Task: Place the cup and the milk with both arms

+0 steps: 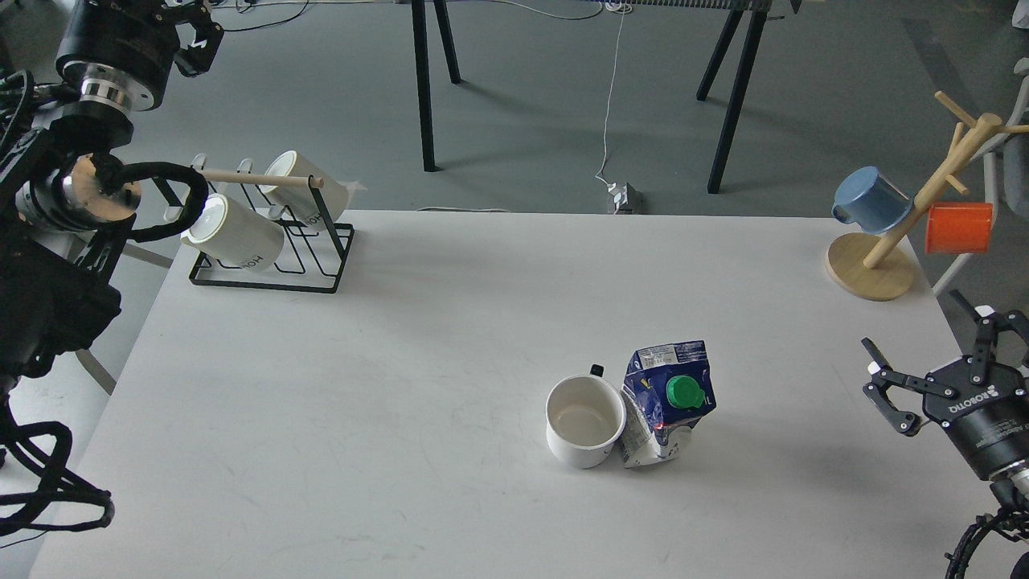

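Note:
A white cup (585,420) stands upright on the white table (402,362), right of the middle and near the front. A blue milk carton (667,402) with a green cap stands right beside it, touching or nearly touching its right side. My right gripper (913,323) is open and empty, at the table's right edge, well to the right of the carton. My left gripper (193,34) is raised at the top left, off the table, far from both things. It is dark and partly cut off, so its fingers cannot be told apart.
A black wire rack (269,257) with two white mugs (233,233) stands at the table's back left corner. A wooden mug tree (876,257) with a blue mug (870,201) and an orange mug (958,227) stands at the back right. Black table legs stand on the floor beyond.

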Robot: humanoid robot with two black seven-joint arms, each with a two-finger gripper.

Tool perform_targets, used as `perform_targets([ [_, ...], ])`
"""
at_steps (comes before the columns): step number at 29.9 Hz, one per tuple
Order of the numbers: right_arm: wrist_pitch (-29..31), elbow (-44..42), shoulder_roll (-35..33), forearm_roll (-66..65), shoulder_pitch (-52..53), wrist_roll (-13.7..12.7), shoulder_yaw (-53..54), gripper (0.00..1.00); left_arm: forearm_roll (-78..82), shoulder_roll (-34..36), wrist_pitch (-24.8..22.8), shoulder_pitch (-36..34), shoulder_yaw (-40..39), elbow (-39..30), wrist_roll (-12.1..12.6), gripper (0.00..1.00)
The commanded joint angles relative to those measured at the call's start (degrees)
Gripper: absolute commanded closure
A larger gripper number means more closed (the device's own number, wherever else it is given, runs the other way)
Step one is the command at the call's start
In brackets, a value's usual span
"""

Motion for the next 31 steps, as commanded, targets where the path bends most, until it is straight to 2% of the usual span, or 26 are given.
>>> perform_targets([
  [1,0.0,-4.48,-4.26,-0.08,10.04,0.09,0.06,0.02,0.0,-0.94,-0.34,0.09,0.02,0.16,1.21,0.0],
  [3,0.0,-8.25,-6.02,-0.08,16.88,0.09,-0.64,0.02,0.0,-1.56,-0.96,0.09,-0.07,0.25,2.62,0.0],
  [8,0.0,-20.98,-5.95,-0.34,34.89,0.09,-5.81,0.01,-0.44,-2.44,-1.31,0.09,-0.25,1.04,2.8,0.0],
  [14,0.0,-37.79,1.96,-0.34,51.44,0.35,-11.54,0.01,-4.56,-3.4,-3.33,0.09,-0.25,3.32,2.89,0.0],
  [20,0.0,-45.01,3.37,0.18,54.97,-0.09,-12.42,0.01,-6.77,-4.89,-3.69,0.09,-0.25,4.82,2.37,0.0],
  [31,0.0,-44.75,10.14,0.71,55.59,0.61,-11.8,0.01,-6.5,-5.08,-3.25,-1.84,-0.07,5.08,2.45,0.0],
])
